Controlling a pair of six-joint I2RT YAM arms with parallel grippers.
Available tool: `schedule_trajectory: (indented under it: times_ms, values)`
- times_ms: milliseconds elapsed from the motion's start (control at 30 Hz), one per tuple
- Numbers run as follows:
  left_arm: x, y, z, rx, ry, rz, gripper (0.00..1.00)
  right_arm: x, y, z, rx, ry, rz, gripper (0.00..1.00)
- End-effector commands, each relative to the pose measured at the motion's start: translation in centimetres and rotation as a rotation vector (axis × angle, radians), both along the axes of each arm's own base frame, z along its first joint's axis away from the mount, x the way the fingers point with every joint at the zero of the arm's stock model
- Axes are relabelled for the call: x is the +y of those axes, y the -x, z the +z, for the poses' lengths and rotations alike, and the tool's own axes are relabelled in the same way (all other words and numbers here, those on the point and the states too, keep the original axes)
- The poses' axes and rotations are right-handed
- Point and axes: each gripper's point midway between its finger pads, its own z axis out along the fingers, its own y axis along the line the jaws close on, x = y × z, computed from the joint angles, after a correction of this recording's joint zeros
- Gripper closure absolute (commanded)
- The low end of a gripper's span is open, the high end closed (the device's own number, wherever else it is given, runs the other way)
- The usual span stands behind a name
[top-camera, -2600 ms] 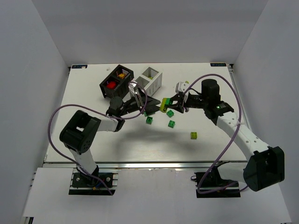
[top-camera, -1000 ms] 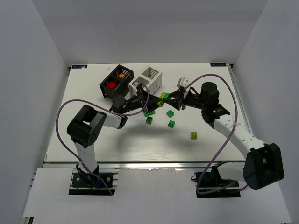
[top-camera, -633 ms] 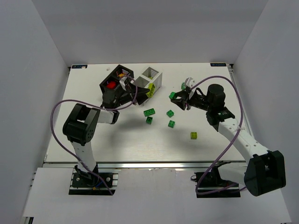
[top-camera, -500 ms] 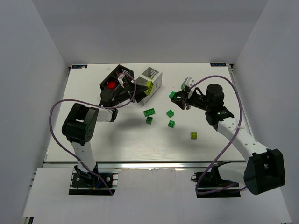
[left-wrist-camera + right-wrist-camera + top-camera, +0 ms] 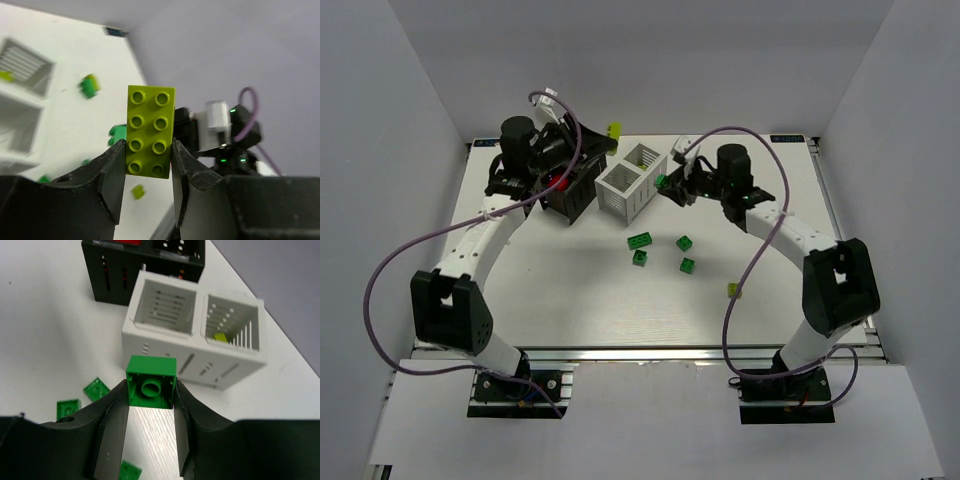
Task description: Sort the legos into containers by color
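Jaws shut on both arms: right gripper point(image 5: 150, 388) pinches a green brick point(image 5: 151, 381), white rack point(image 5: 190, 362) just beyond at 12 o'clock, its 1 o'clock cell holding a yellow-green piece point(image 5: 220, 336); left gripper point(image 5: 148, 150) clamps a yellow-green brick point(image 5: 150, 131), long axis along the jaws, at the rack's 11 o'clock in the top view.

A white counter point(image 5: 570, 300) sat inside a plain, pale grey enclosure, shut in by a left wall point(image 5: 380, 170), a back wall point(image 5: 640, 60) and a right wall point(image 5: 910, 170). A metal rail point(image 5: 650, 350) ran along the counter's near edge. A small dark label point(image 5: 786, 138) sat at its far right corner, and another label point(image 5: 486, 144) at its far left corner.
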Motion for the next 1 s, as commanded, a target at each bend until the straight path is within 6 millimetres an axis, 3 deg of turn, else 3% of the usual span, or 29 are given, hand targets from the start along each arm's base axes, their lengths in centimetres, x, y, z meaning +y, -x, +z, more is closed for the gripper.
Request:
schedule_trajectory:
  times_ms: [0, 33, 67, 200, 233, 267, 300, 333, 400, 433, 500, 533, 600, 667, 967]
  values:
    - [3.5, 1.3, -6.7, 0.15, -0.305, 0.136, 1.0, 3.3, -0.7, 2.8, -0.09, -0.023, 0.062, 1.0]
    - [4.1, 1.2, -6.7, 0.151, -0.317, 0.172, 1.0, 4.2, -1.1, 3.8, -0.102, -0.045, 0.066, 1.0]
    - [4.4, 1.7, -6.2, 0.137, -0.317, 0.189, 1.0, 5.3, -1.2, 2.9, -0.081, -0.047, 0.074, 1.0]
    - [5.7, 3.1, -6.6, 0.142, -0.338, 0.244, 1.0, 7.8, -2.5, 2.7, -0.072, -0.081, 0.053, 1.0]
    - [5.8, 3.6, -7.3, 0.157, -0.347, 0.245, 1.0, 8.4, -2.9, 1.5, -0.053, -0.073, 0.051, 1.0]
    - [6.1, 3.7, -7.4, 0.159, -0.351, 0.258, 1.0, 9.2, -3.2, 2.2, -0.057, -0.089, 0.046, 0.99]
    - [6.2, 4.2, -7.0, 0.146, -0.351, 0.264, 1.0, 9.5, -3.8, 2.2, -0.057, -0.092, 0.027, 0.99]
    - [6.4, 4.4, -7.4, 0.155, -0.359, 0.269, 1.0, 10.1, -4.3, 1.0, -0.033, -0.084, 0.021, 0.98]
    - [6.8, 4.9, -7.1, 0.147, -0.364, 0.285, 1.0, 10.8, -5.6, 1.9, -0.031, -0.11, -0.022, 0.97]
    - [7.0, 5.1, -6.8, 0.141, -0.365, 0.293, 1.0, 11.3, -6.1, 0.9, -0.012, -0.104, -0.027, 0.96]
    - [7.3, 5.4, -7.0, 0.141, -0.37, 0.306, 1.0, 11.6, -7.3, 1.5, -0.006, -0.123, -0.062, 0.93]
    - [7.3, 5.6, -6.6, 0.133, -0.367, 0.306, 1.0, 11.9, -7.6, 0.6, 0.009, -0.117, -0.067, 0.9]
    - [7.6, 5.9, -6.5, 0.131, -0.376, 0.314, 1.0, 12.0, -8.2, 0.6, 0.003, -0.121, -0.082, 0.83]
    - [7.6, 6.0, -6.4, 0.127, -0.381, 0.312, 1.0, 12.1, -8.3, 0.0, 0.005, -0.114, -0.086, 0.68]
    - [7.0, 5.2, -5.8, 0.11, -0.353, 0.297, 1.0, 11.7, -7.3, -0.8, 0.006, -0.084, -0.05, 0.38]
